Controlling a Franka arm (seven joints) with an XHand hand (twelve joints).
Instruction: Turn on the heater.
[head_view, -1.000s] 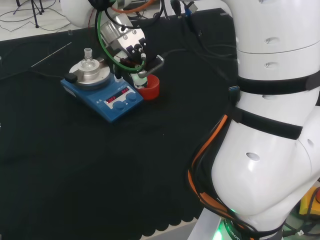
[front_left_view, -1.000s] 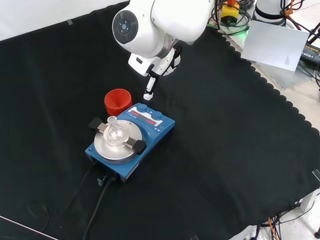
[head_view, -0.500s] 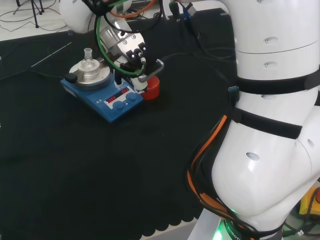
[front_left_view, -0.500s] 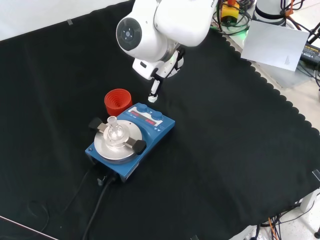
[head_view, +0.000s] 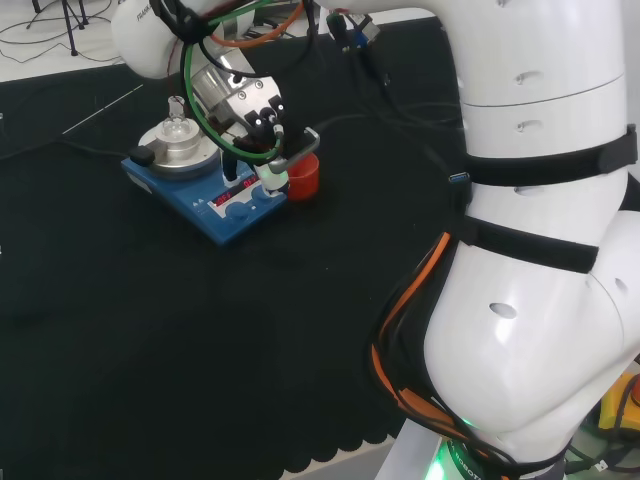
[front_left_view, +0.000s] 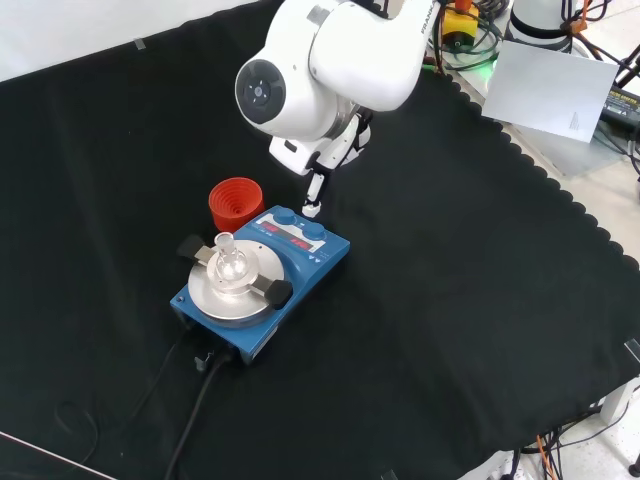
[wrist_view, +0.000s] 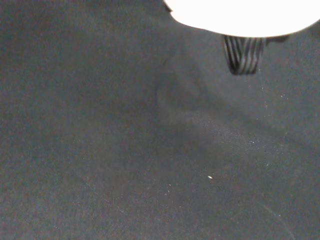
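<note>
The heater (head_view: 205, 188) is a blue hotplate with a round silver top, red displays and two blue knobs (front_left_view: 300, 222) on its front panel. A small clear glass flask (front_left_view: 229, 260) stands on the plate. The hand (head_view: 252, 122) hangs over the panel end of the heater (front_left_view: 262, 275). One straight finger (front_left_view: 313, 192) points down, its tip at the panel edge by the knobs. I cannot tell whether it touches. In the wrist view a blurred white part of the hand (wrist_view: 240, 14) and a ribbed black finger pad (wrist_view: 243, 54) hang over black cloth.
A red ribbed stand (front_left_view: 236, 203) sits on the cloth just beside the heater's panel end, close to the hand (front_left_view: 330, 150). The heater's black cable (front_left_view: 195, 410) runs off toward the front view's bottom. The arm's white links (head_view: 540, 250) fill the head view's right.
The hand has moved from beside the red stand toward the heater's front panel and come lower, so its straight finger now ends at the knobs.
</note>
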